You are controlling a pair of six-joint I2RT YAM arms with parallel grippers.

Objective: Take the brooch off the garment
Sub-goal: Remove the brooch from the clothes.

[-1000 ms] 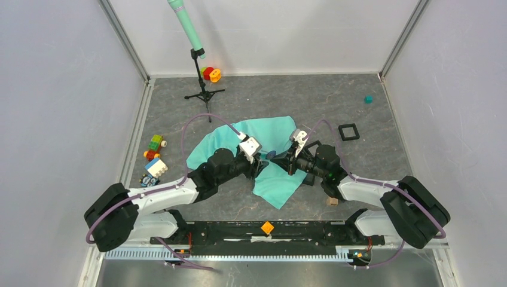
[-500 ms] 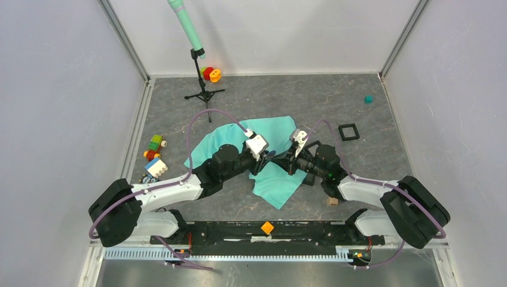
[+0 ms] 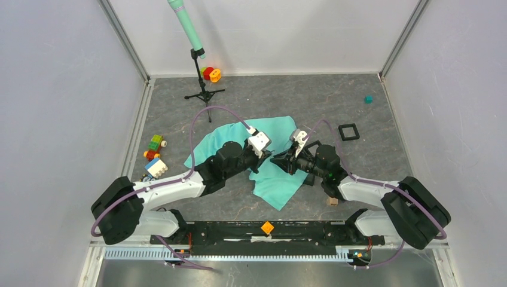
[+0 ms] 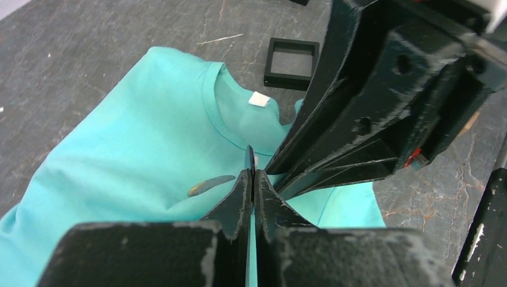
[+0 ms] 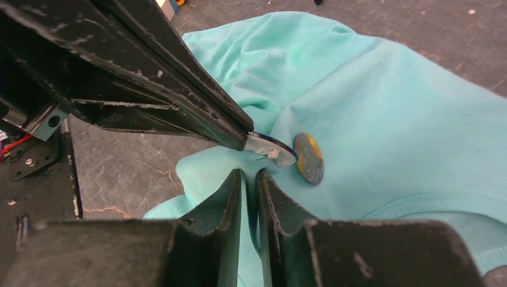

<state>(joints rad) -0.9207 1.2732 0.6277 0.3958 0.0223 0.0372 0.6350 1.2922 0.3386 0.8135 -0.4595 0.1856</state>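
My left gripper is pinched shut on a thin round disc, the brooch I think, right at the green garment. A painted round bit lies at its 3 o'clock. My right gripper is barely apart, holding nothing I can see. Pulling it clear is left.

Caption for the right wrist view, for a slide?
Left gripper pinches a thin disc beside a blue-yellow disc on the garment.

floor: grey marbled surface | walls: 3 plain white panels | light: even, soft
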